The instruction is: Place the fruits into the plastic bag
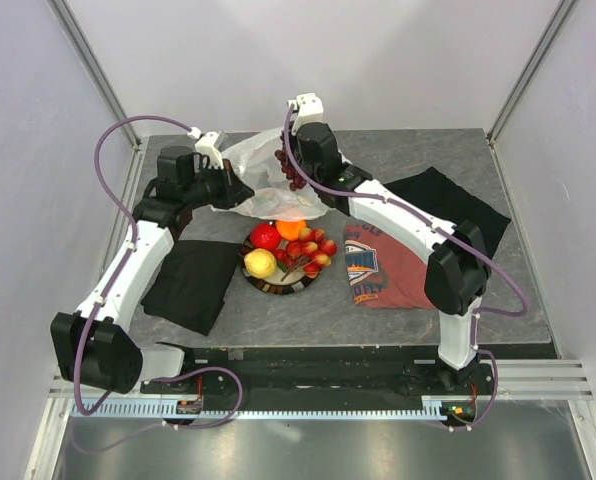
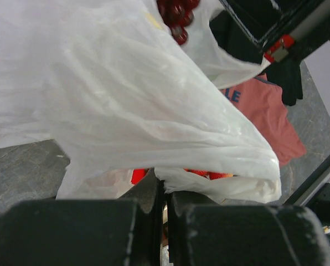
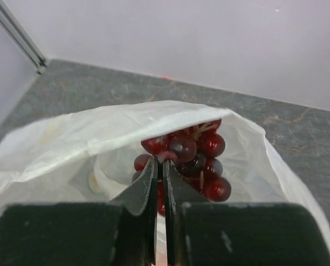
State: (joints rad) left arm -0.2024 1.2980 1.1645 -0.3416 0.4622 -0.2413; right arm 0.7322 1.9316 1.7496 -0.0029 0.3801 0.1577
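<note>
top view, plate as clock centre.

- plastic bag [image 1: 250, 160] lies at 12 o'clock from the plate [image 1: 276, 288], crumpled on the table [image 1: 428, 310], mouth lifted toward the arms.
- left gripper [image 2: 165, 185] comes in from 10 o'clock. its jaws are clenched on a fold of the bag's rim, with film visibly pinched between the fingers in its wrist view. judged purpose: hold the thin film up and apart so the mouth does not collapse.
- right gripper [image 3: 160, 166] sits at 12 to 1 o'clock, above the bag. its jaws are closed tight on the top of the grape bunch [image 3: 195, 158], which hangs from the fingertips. in the right wrist view the bunch sits just inside the raised white rim, so it appears to be over the opening, not outside it. whether it touches the bag floor: cannot tell.
- on the plate: apple [image 1: 265, 236], orange [image 1: 291, 229], lemon [image 1: 260, 263], small red-yellow fruits [image 1: 314, 250], all clustered and touching.
- black cloth [image 1: 193, 285] at 8 o'clock, red t-shirt [image 1: 378, 265] at 3 o'clock; neither is involved.

judgement: first fruit is at the drop-off step, the rest not yet moved. risk: if the left grip slackens the rim folds over the bunch; grapes may also snag the film on release.
</note>
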